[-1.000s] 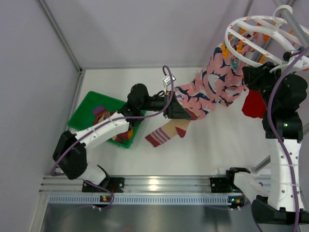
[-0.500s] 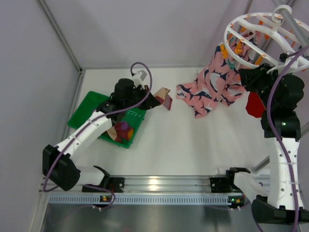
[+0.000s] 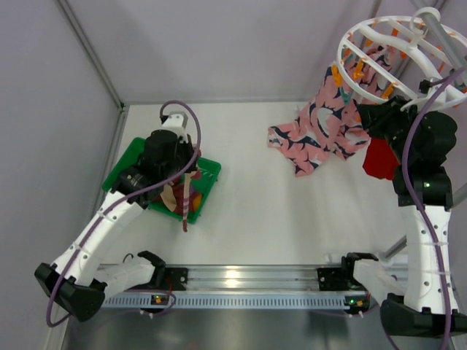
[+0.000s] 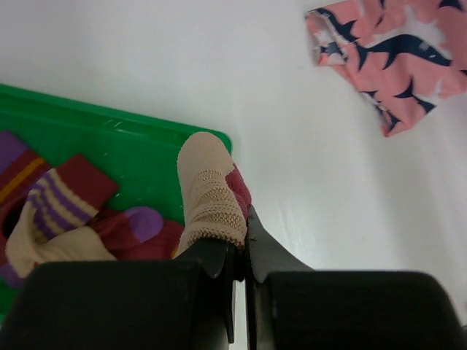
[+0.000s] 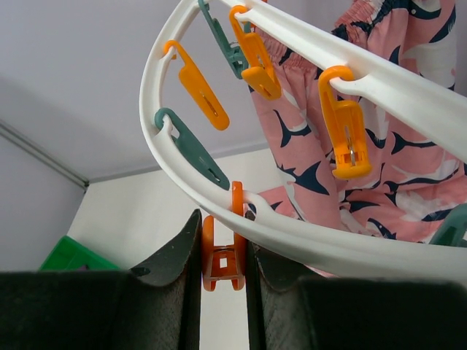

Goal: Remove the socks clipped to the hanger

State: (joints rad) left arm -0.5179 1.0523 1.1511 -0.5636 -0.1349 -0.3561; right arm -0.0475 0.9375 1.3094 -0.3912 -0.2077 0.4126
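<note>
One tan sock [image 4: 208,197] pinched tight in the left gripper [image 4: 241,248], dangling over the green tray's [image 4: 146,138] edge, bare table [image 3: 248,211] alongside. Right gripper [image 5: 222,240] clamps one orange peg [image 5: 219,270] on the hanger [image 5: 306,244]; one red sock [image 3: 379,159] hangs below.

Left of the pink cloth [image 3: 317,135] the desk [image 3: 255,211] lies open to the green tray [image 3: 122,165]; the hanger [image 3: 400,35] crowds above its right edge.
</note>
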